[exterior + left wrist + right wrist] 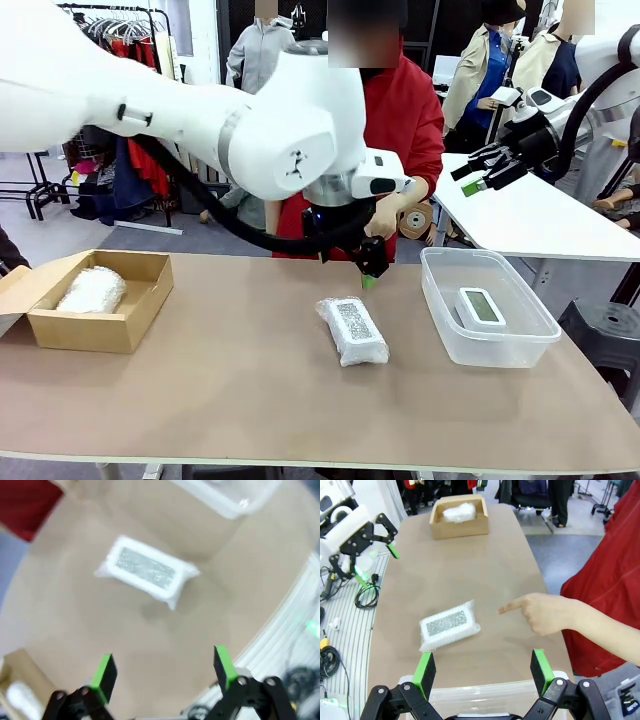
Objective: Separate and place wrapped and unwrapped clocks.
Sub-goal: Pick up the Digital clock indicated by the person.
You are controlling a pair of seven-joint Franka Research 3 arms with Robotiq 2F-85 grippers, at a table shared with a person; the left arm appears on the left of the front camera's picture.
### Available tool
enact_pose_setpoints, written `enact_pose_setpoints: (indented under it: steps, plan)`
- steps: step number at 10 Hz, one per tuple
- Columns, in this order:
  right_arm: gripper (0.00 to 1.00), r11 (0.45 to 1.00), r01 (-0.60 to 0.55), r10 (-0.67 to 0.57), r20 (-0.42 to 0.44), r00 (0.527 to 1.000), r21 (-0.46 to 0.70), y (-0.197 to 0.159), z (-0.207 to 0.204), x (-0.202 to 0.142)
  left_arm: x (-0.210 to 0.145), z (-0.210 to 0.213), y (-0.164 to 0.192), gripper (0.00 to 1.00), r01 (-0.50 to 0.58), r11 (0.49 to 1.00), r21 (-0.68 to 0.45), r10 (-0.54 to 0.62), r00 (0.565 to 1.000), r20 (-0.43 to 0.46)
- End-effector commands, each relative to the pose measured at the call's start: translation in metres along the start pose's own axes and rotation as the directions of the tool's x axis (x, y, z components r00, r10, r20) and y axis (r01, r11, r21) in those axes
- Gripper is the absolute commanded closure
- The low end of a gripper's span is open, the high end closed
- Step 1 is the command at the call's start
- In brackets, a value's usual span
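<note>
One bubble-wrapped clock (352, 330) (145, 572) (449, 625) lies on the brown table at its middle. A second wrapped clock (92, 290) (459, 511) rests in the cardboard box (100, 330) at the left. The bare white clock (480, 306) lies in the clear tub (445, 335) at the right. My left gripper (368, 278) (165, 672) hangs open above the table on the robot's side, looking down at the middle wrapped clock, holding nothing. My right gripper (468, 180) (482, 667) is open and empty, raised high beside the tub.
A person in red stands at the far side. Their hand (540, 612) (385, 215) points a finger toward the middle wrapped clock. Cables lie on a white slatted surface past the table's near edge (375, 630). The middle wrapped clock lies between box and tub.
</note>
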State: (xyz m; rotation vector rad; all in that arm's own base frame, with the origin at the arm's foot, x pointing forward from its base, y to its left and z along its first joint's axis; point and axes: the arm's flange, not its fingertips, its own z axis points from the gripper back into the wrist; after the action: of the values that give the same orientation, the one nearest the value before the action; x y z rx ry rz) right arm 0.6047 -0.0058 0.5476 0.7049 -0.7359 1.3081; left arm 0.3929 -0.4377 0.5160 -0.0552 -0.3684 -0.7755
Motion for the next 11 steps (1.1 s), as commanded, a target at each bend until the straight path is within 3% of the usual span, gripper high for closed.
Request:
enact_pose_setpoints:
  steps: [1,3,4,5,6,11]
  plan:
    - [0.00,1.000,-0.001,0.001,0.000,1.000,-0.003,0.000,0.001,0.003,0.017,-0.026,0.007,0.00,-0.190,0.969,0.161,0.200,0.979,-0.047]
    - [0.00,1.000,-0.001,0.001,0.000,1.000,-0.003,0.000,0.001,0.003,0.027,-0.073,0.033,0.00,-0.341,0.939,0.051,0.345,0.922,-0.176]
    - [0.00,1.000,-0.001,0.001,0.000,1.000,-0.003,0.000,0.001,0.003,0.028,-0.089,0.043,0.00,-0.379,0.925,0.033,0.378,0.909,-0.176]
    - [0.00,1.000,-0.001,0.001,0.000,1.000,-0.003,0.000,0.001,0.003,0.031,-0.087,0.045,0.00,-0.376,0.927,0.005,0.374,0.921,-0.112]
    - [0.00,1.000,-0.001,0.001,0.000,1.000,-0.003,0.000,0.001,0.003,0.009,-0.085,0.042,0.00,-0.311,0.945,0.100,0.324,0.933,-0.159]
    - [0.00,1.000,-0.001,0.001,0.000,1.000,-0.003,0.000,0.001,0.003,0.019,-0.087,0.038,0.00,-0.327,0.942,0.077,0.335,0.927,-0.166]
